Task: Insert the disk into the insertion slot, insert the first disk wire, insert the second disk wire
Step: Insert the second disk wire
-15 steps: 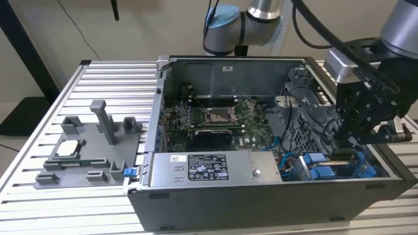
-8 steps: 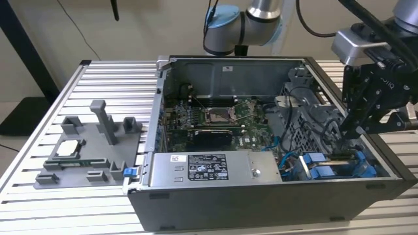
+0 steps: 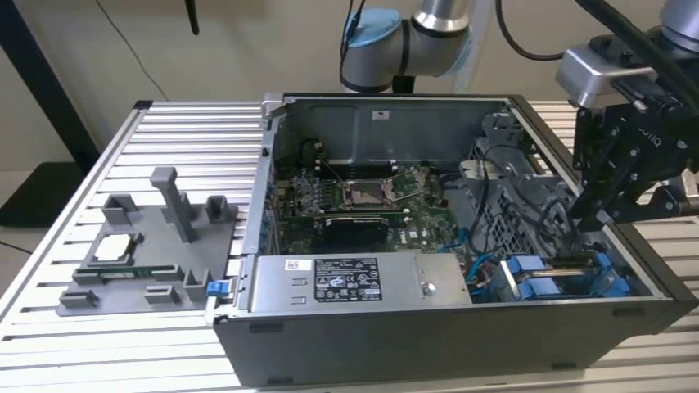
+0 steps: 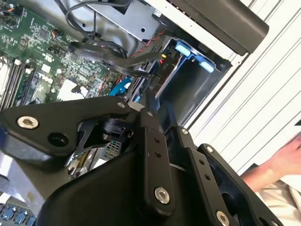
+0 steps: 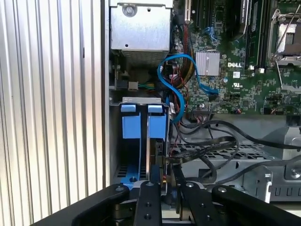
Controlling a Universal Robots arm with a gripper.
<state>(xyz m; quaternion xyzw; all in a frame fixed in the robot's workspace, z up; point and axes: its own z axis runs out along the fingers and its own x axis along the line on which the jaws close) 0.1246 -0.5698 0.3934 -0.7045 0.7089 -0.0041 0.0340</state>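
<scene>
Matt black metal tool [image 5: 162, 195]; ribbed, bare aluminium surface [image 3: 186, 135]; dull grey sheet-metal cage [image 5: 244, 155]; glossy blue plastic tabs [image 5: 131, 126].

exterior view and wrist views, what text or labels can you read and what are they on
No text can be quoted reliably.
power supply label, exterior view: black and white print, too small to read.
white sticker on the case's back wall: too small to read.
motherboard, first wrist view: white markings, too small to read.
gripper, exterior view: pale lettering on its body, blurred.

slatted metal table [image 3: 65, 270] carries open computer case [image 3: 459, 344] and grey fixture tray [image 3: 153, 246].
</scene>
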